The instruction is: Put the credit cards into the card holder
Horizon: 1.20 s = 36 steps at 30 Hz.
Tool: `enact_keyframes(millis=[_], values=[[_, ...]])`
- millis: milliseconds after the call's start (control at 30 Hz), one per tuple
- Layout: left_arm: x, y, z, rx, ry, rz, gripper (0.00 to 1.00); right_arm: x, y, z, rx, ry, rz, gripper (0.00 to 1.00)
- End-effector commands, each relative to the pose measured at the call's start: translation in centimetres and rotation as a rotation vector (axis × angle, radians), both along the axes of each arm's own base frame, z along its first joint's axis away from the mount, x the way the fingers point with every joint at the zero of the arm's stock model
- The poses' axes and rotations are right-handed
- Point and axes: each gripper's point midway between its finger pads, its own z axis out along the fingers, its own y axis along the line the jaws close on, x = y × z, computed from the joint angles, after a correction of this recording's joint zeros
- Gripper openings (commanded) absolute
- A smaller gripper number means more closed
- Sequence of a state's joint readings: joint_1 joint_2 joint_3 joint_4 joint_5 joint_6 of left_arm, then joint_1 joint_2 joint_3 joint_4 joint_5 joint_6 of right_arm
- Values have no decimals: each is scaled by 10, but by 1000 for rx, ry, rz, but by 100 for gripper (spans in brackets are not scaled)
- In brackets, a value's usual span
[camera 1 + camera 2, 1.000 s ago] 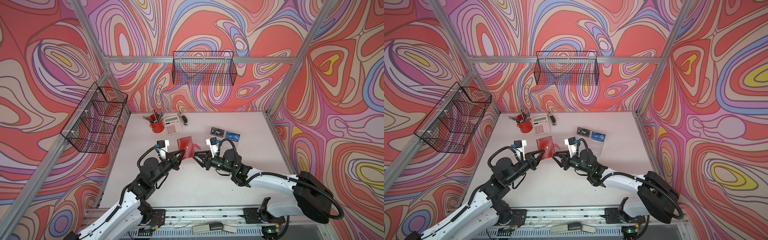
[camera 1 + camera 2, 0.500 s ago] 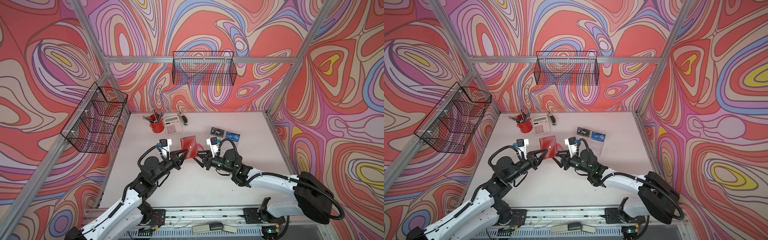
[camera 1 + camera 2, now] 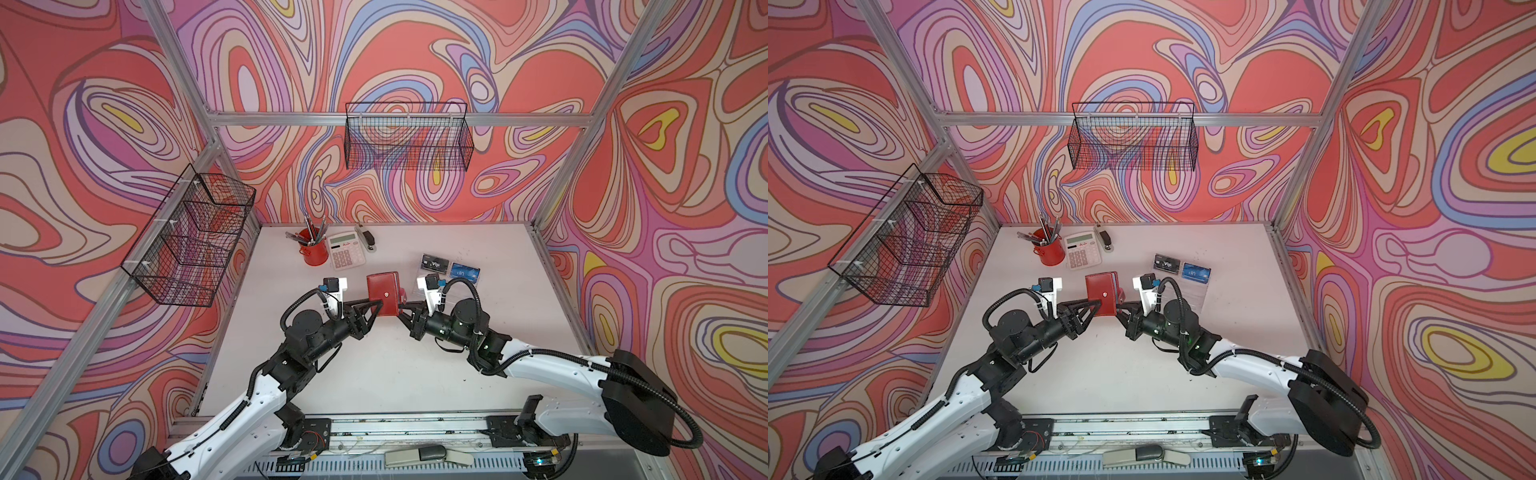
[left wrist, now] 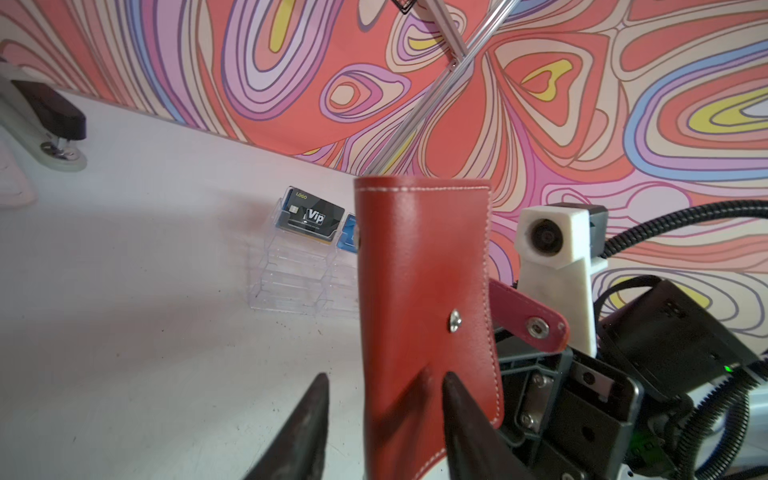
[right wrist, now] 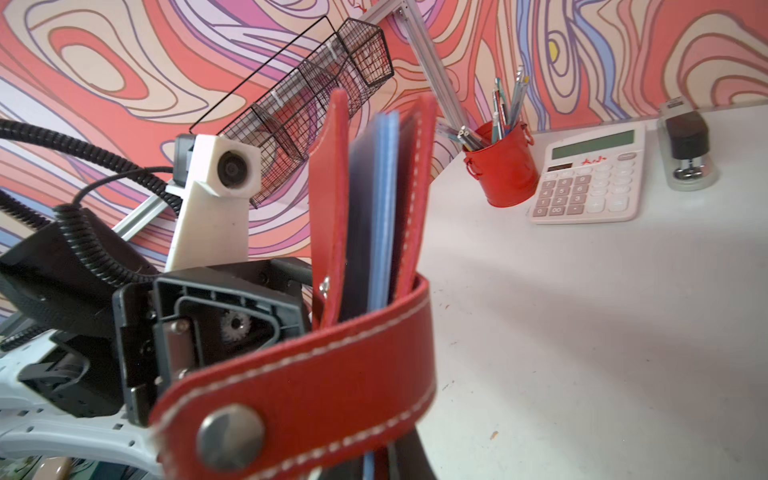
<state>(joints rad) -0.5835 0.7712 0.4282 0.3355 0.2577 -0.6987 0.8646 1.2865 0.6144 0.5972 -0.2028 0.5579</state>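
Top views: the red leather-like booklet card holder (image 3: pixel 384 293) stands upright at frame centre over the white table (image 3: pixel 374 374), between the two arms. The left gripper (image 3: pixel 376 306) has its fingers spread at the holder's lower left corner; a second ago they were pinched on it. The right gripper (image 3: pixel 401 311), gaping earlier, is now clamped on the lower right corner. The black "VIP" credit card (image 3: pixel 435 264) and the blue credit card (image 3: pixel 465 272) sit to the upper right, unmoved. The other eye shows the same holder (image 3: pixel 1102 297).

Left wrist: the dark fingers (image 4: pixel 311 415) are apart. One overlaps the red cover (image 4: pixel 424 291), the other stands clear to frame left. The snap strap (image 4: pixel 528 320) hangs loose. Both cards rest in a clear acrylic tiered stand (image 4: pixel 291 282).

Right wrist: the holder is edge-on with its covers slightly parted and blurred dark and blue leaves (image 5: pixel 378 208) between them. The strap (image 5: pixel 311 382) crosses the lower frame and mostly hides this arm's fingers.
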Motion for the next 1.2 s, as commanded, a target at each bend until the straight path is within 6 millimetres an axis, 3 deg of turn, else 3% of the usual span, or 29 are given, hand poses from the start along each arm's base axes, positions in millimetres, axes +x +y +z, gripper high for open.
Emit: enact_keyframes(millis=[0,67,100,167,433,600,833,933,1067,1167], values=[[12,26,-6,89,47,159,73,25,-7,-1,-83,11,-146,0],[14,35,-14,152,68,208,75,39,-12,-15,-189,41,-262,0],[16,36,1,156,44,216,75,42,-12,-21,-237,44,-300,0],[18,36,-2,185,63,227,75,42,-6,-26,-287,36,-318,0],[26,17,-11,395,93,232,76,40,23,-51,-413,45,-296,0],[37,16,-30,489,166,261,74,30,31,-46,-370,29,-236,0],[41,22,-35,513,175,299,72,21,36,-36,-325,5,-178,0],[41,32,-33,521,175,348,72,19,36,-34,-319,-1,-171,0],[41,60,-37,571,206,477,71,21,32,-35,-324,2,-196,0],[40,66,-36,562,202,502,66,21,29,-33,-316,-2,-206,0]])
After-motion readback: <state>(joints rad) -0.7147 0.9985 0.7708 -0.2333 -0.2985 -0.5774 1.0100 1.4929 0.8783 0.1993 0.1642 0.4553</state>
